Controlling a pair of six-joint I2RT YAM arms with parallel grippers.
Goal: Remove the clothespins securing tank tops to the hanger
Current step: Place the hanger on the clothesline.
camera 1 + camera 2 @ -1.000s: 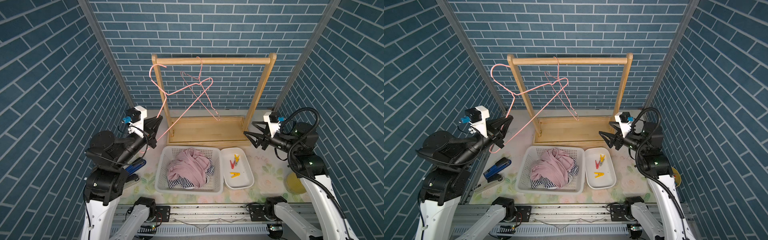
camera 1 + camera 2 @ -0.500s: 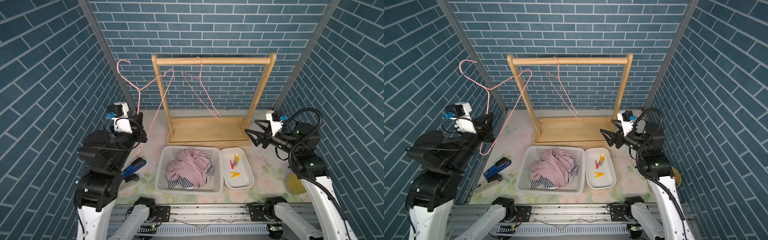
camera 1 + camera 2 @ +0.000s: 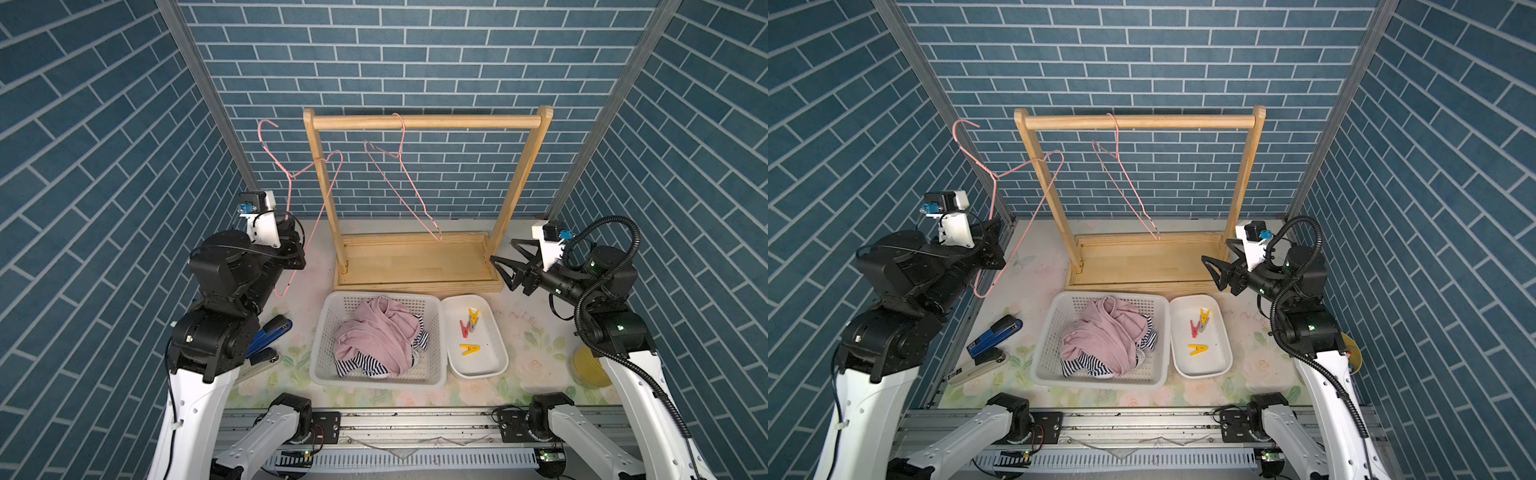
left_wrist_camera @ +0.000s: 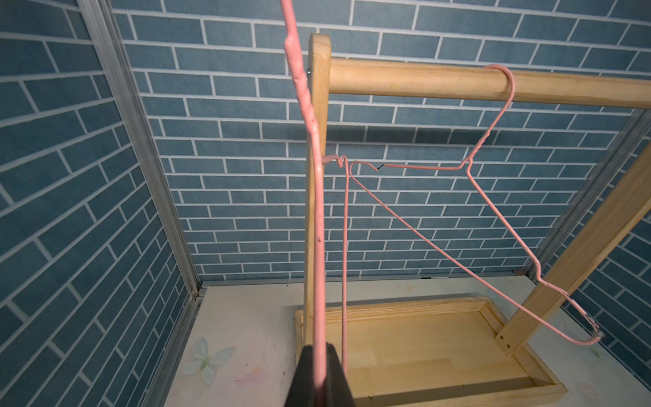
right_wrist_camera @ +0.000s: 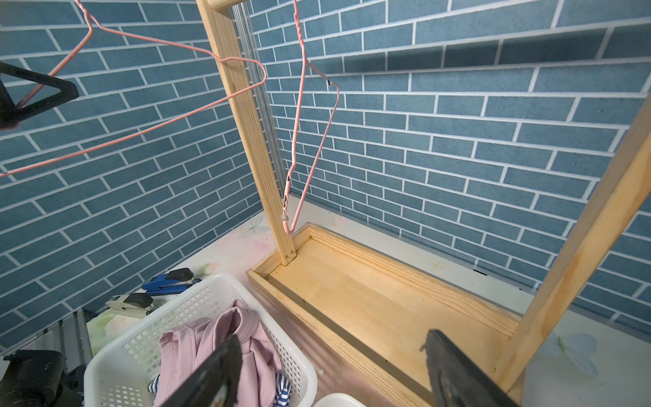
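Clothespins point(image 3: 469, 349): loose in white tray point(image 3: 496, 365), below R gripper point(image 5: 331, 338), toward its inner side. R gripper fingers wide apart, holding nothing, hovering off rack point(image 3: 424, 121) base corner, near its post; open air all round. Tank tops point(image 3: 374, 336) heaped in basket point(image 3: 322, 345), just beside tray. L gripper point(image 4: 318, 373) clamped on pink wire hanger point(image 4: 318, 246), held outside rack's end post. Hanger shoulder crosses post in view, contact unclear. 2nd hanger point(image 4: 479, 145) hooked on rail, hangs free inside frame.
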